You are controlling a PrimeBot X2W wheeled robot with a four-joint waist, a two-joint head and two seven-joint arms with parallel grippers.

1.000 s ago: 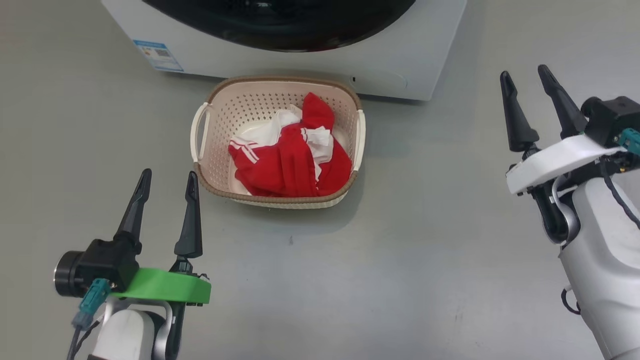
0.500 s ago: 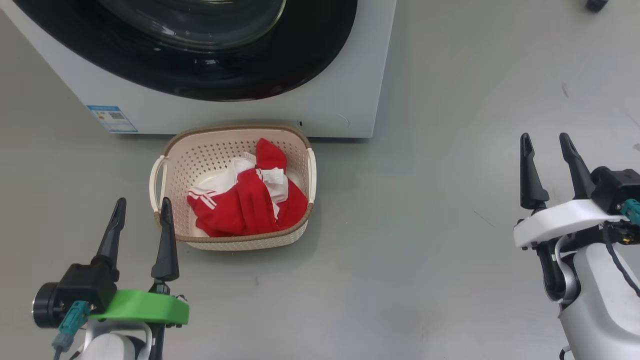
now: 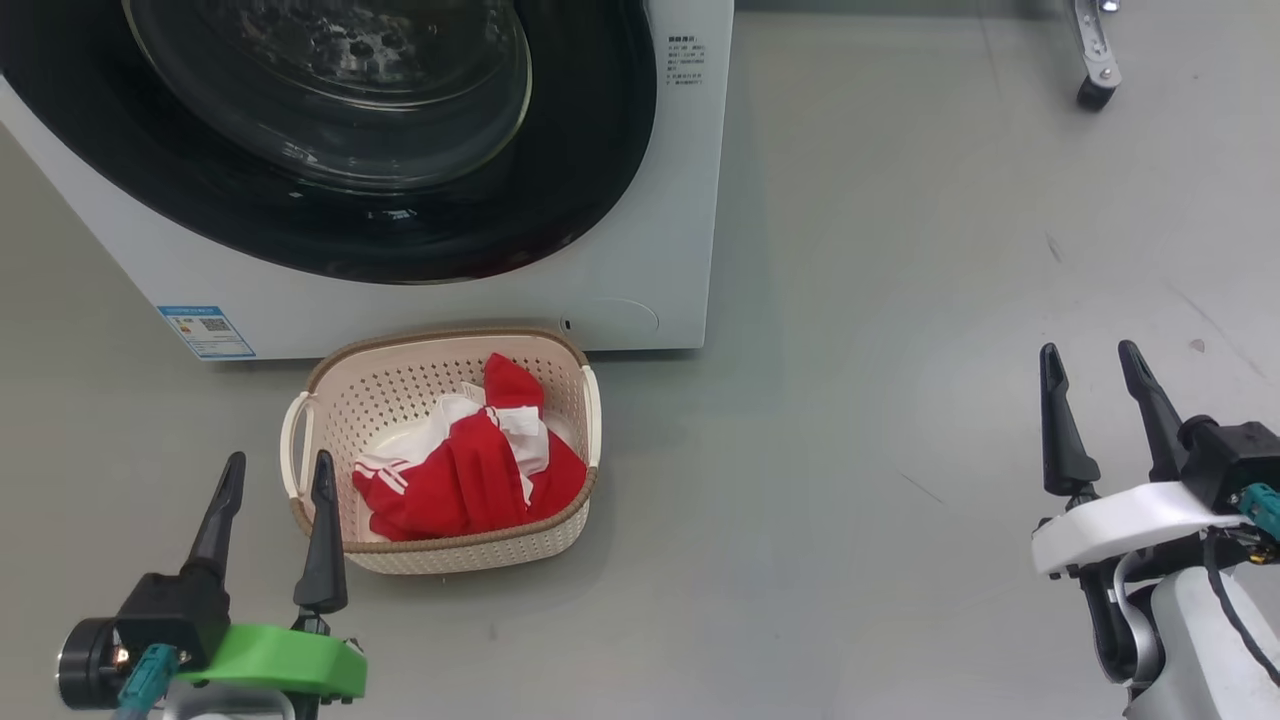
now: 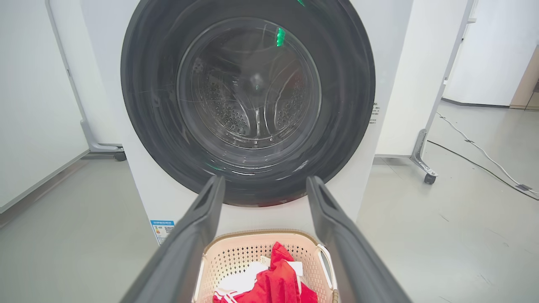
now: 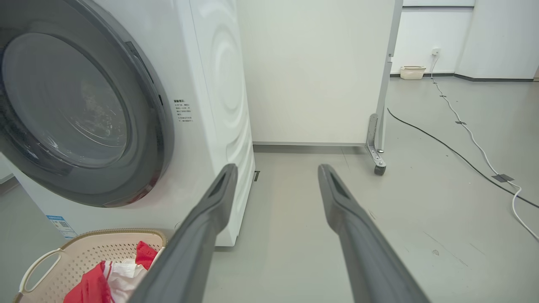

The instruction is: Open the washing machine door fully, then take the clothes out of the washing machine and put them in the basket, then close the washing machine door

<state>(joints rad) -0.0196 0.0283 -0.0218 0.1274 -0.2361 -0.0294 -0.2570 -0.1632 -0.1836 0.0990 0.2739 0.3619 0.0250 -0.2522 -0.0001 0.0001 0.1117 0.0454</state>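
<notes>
door: the washing machine door [image 3: 560, 180], glossy black rim around bulging clear glass, lies shut on the washing machine [image 3: 640, 250].
clothes [image 3: 470, 485]: crumpled red, white-striped, inside the basket.
basket [image 3: 400, 385]: cream, perforated, brown-rimmed; on the floor just before the washing machine.
left tool [image 3: 280, 458]: spread, empty.
right tool [image 3: 1087, 348]: spread, empty, beyond the washing machine's right edge.
change: head view swung upward; basket unmoved.

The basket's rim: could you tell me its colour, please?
The rim is brown with a woven look; clearest in head view.
</notes>
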